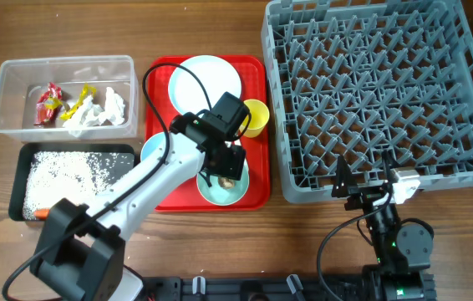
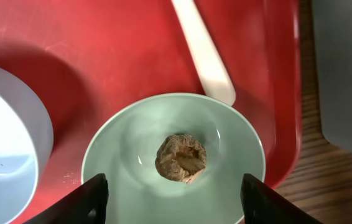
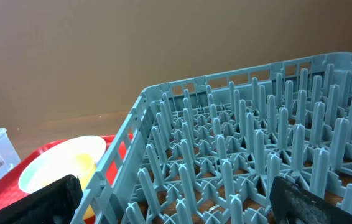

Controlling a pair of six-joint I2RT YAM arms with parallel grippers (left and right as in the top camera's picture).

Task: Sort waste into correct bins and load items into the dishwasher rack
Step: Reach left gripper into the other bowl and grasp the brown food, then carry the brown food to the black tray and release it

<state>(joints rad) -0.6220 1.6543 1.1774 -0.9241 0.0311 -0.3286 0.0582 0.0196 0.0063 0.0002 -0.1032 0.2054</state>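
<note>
Wooden desk (image 1: pixel 245 242) carries a red tray (image 1: pixel 257 125); there the left pincer (image 2: pixel 173 200) hangs released over a pale bowl (image 2: pixel 120 155) holding the brown lump (image 2: pixel 181 158), fingertips seemingly clear of its rim. White spoon (image 2: pixel 204 56) is cut off at the frame's top. Right pincer (image 3: pixel 176 202), spread wide, faces the grey rack (image 3: pixel 238 137)

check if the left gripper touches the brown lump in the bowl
Apart. Left wrist view: both fingers of the left gripper stand wide of the lump, bare bowl showing between.

Bright even light, soft shadows, mild glare, near foreground blurred
</note>
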